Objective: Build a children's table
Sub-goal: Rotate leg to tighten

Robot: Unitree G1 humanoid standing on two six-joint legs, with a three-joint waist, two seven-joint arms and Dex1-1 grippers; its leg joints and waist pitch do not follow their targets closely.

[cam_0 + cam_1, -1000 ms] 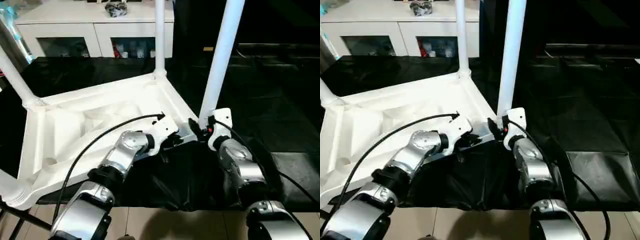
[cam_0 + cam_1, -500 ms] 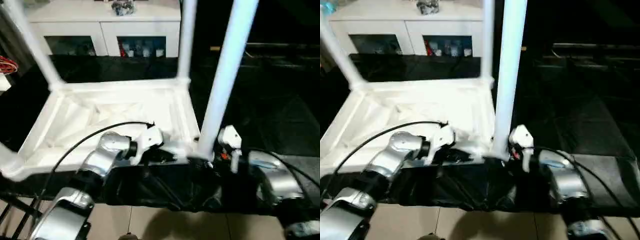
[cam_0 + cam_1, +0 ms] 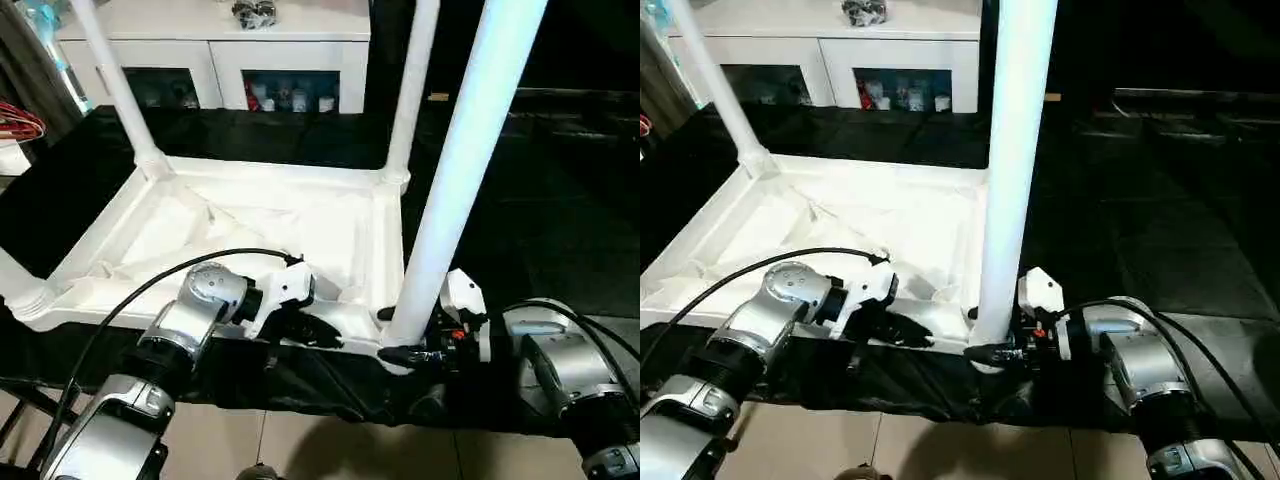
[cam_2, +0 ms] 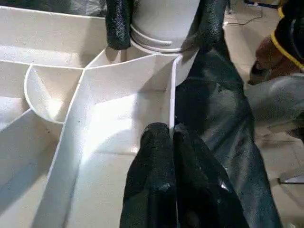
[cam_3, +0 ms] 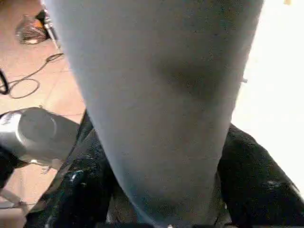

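Observation:
The white tabletop (image 3: 250, 215) lies underside up on black cloth, its ribs showing. Two legs stand in its far corner sockets, one on the left (image 3: 110, 80) and one on the right (image 3: 412, 90). A third leg (image 3: 460, 170) rises from the near right corner. At the near left corner (image 3: 20, 290) just the base of a leg shows. My left gripper (image 3: 322, 330) is shut on the thin near rim wall (image 4: 172, 95). My right gripper (image 3: 400, 352) is shut around the base of the near right leg, one finger (image 5: 71, 190) on each side.
A white glass-door cabinet (image 3: 210, 50) stands behind the black-covered surface (image 3: 560, 230), with a dark object (image 3: 255, 12) on top. Red cable (image 3: 20, 125) lies at the far left. Tiled floor (image 3: 300, 440) runs along the near edge.
The tabletop has swung round with both grippers holding on. Its near right corner and leg have come closer to me, and its right edge now runs straight away. The camera has also shifted.

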